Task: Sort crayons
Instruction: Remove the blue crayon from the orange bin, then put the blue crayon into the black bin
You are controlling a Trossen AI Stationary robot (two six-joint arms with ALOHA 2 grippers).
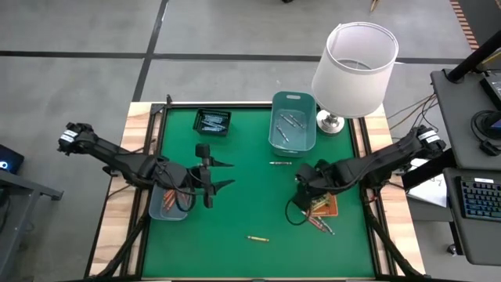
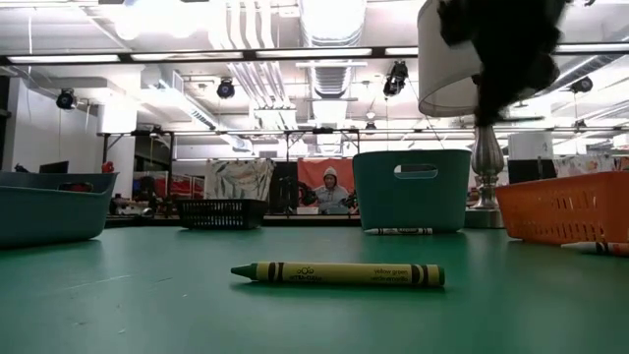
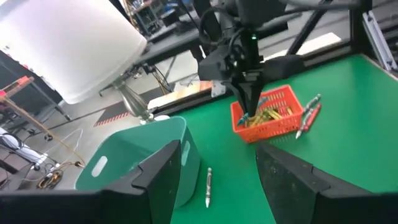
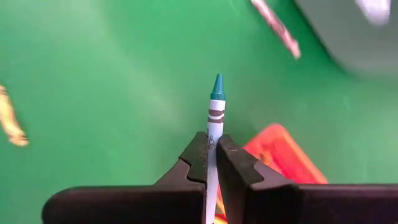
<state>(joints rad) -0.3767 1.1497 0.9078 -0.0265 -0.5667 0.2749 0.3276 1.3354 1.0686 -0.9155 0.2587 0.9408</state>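
**Right pincer clamped on teal crayon above orange tray**

Green counter [image 1: 243, 204] with wood edging; grey floor around it. Right pincer [image 4: 212, 163] clamped on a teal-tipped crayon [image 4: 215, 118], over the orange tray [image 3: 268, 114], which holds more crayons. Left pincer [image 1: 223, 174] hangs with fingers apart near the counter's left side, beside a blue-grey tray [image 1: 168, 205]. Yellow-green crayon [image 2: 337, 273] lies alone near the front edge. Another crayon [image 1: 280, 163] lies by the teal bin [image 1: 293, 123]. White lamp [image 1: 354, 66] at the back right. Beyond: a seated person, ceiling strip lights.
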